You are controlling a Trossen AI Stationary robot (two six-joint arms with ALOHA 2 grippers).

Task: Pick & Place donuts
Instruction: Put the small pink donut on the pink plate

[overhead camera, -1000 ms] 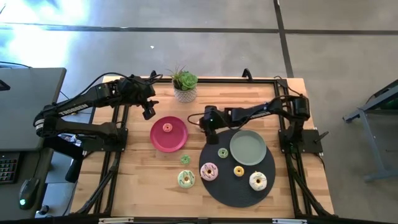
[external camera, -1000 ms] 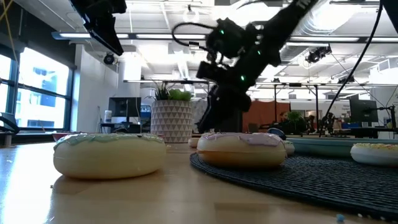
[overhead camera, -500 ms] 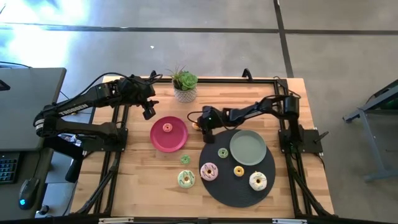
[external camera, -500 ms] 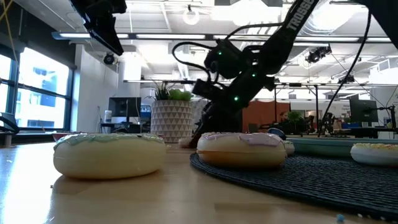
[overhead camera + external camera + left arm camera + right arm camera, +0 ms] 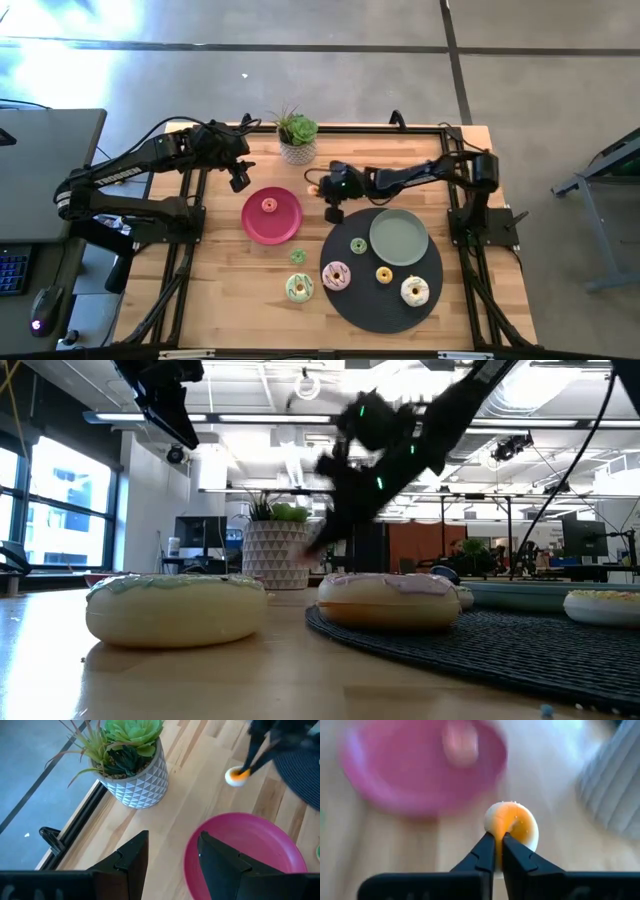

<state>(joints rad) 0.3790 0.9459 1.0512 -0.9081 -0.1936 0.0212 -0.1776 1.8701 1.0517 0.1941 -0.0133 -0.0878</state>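
My right gripper [image 5: 322, 191] is over the table's far middle, between the plant pot and the magenta plate [image 5: 285, 228], shut on a tiny orange donut [image 5: 512, 826]. My left gripper [image 5: 172, 854] hangs open above the plate's far left side and holds nothing. A tiny red donut [image 5: 268, 205] lies on the magenta plate. On the wood lie a tiny green donut [image 5: 297, 256] and a pale green one [image 5: 299, 288]. On the dark round mat [image 5: 350, 305] lie pink [image 5: 336, 275], white [image 5: 414, 291], yellow [image 5: 384, 274] and small green [image 5: 358, 245] donuts. My right gripper pinches the orange donut's ring on the side nearest it [image 5: 501, 834], between the free ends of its two fingers [image 5: 487, 851]. The fingers slant down from the table's right side. The donut [image 5: 235, 776] sticks out past the fingertips, tilted, just above the wood.
A potted succulent [image 5: 297, 138] in a white pot stands at the far edge, close to my right gripper. A grey-green plate [image 5: 399, 237] rests on the mat's far right. Bare wood shows on the table's left and near the front left.
My right gripper has dipped to the table and moved toward the left edge, shut on the orange donut, then risen with it toward the far edge. The donut has left the wood beside the mat. My left arm has kept still.
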